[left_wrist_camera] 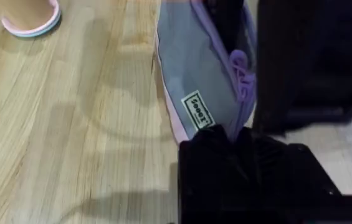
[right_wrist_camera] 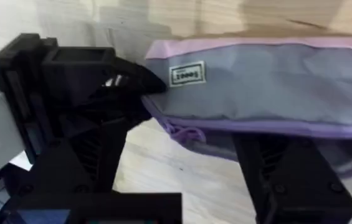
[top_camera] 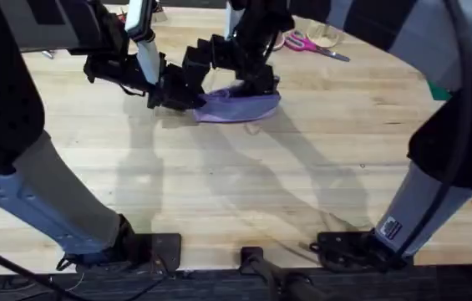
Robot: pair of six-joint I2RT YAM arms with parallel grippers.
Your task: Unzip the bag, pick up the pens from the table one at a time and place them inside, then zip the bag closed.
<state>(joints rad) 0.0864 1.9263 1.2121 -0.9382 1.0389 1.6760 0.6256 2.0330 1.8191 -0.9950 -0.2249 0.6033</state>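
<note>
Currently noting the bag held upright on the table, with both arms crowding over it. Seeing the left gripper pinching the bag's label end, fingers closed together on the fabric there. Seeing the right gripper hovering directly over the bag's far half. Seeing that one is open.

Judging the bag as light, soft and limp: sagging and wrinkling along its side, likely to bunch or slide on the smooth planks unless held at one end. Reckoning the present pinch at the label end as a sound anchor. Taking the purple pull cord, lying just beside that same end along the zipper edge, as the proper handle for running the zipper. Expecting it to be thin, floppy and easy to miss. Not able to read how far the zipper is standing open.

Spotting pink-handled scissors well beyond the bag, clear of the work. Spotting a pink-and-teal ring well apart from the bag on the bare wood. Flagging the main obstruction as the arms themselves: right arm's dark body sitting close against the bag's zipper side, leaving little room beside the left gripper for reaching the cord.
</note>
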